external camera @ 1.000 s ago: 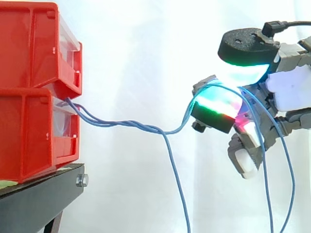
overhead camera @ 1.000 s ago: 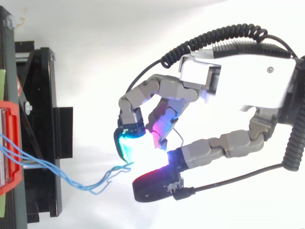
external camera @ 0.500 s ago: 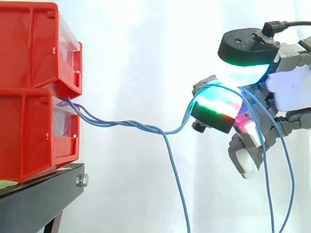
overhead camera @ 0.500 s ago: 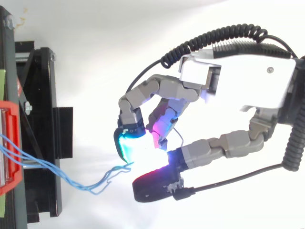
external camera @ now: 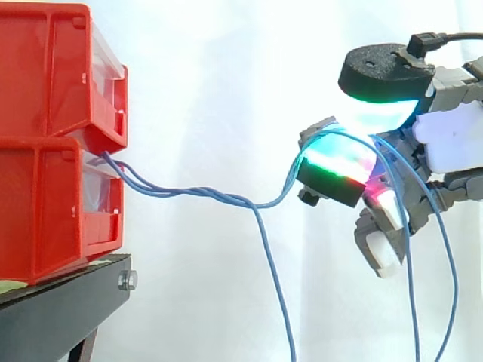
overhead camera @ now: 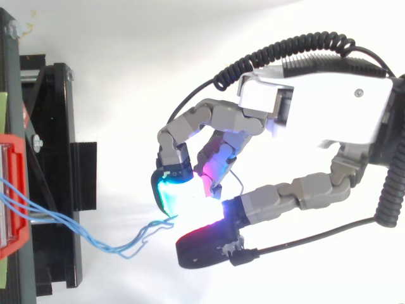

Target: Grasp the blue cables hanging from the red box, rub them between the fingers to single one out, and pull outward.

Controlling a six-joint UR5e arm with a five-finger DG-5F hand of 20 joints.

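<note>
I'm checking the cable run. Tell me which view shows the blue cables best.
The side view: the blue cables run from the lower red box to the hand, which pinches them, with lengths hanging down. The top view shows a shorter stretch from the box to the hand.

- red bins (external camera: pixel 45 143), left: two stacked, plain red; fronts have clear panels.
- stand (external camera: pixel 68 309) under bins: black; silver bolt (external camera: pixel 127 280) at right end; pale green strip (external camera: pixel 9 286) on top edge.
- curtain (external camera: pixel 219 98): plain white.
- blue cables (external camera: pixel 196 194): light blue throughout, strands loosely twisted.
- hand (overhead camera: pixel 316 107), right: white shell, grey finger links, black pad backs.
- pads (external camera: pixel 336 160): cyan glow, banded green then red at lower edge; magenta tint on one in top view; lowest pad white.
</note>
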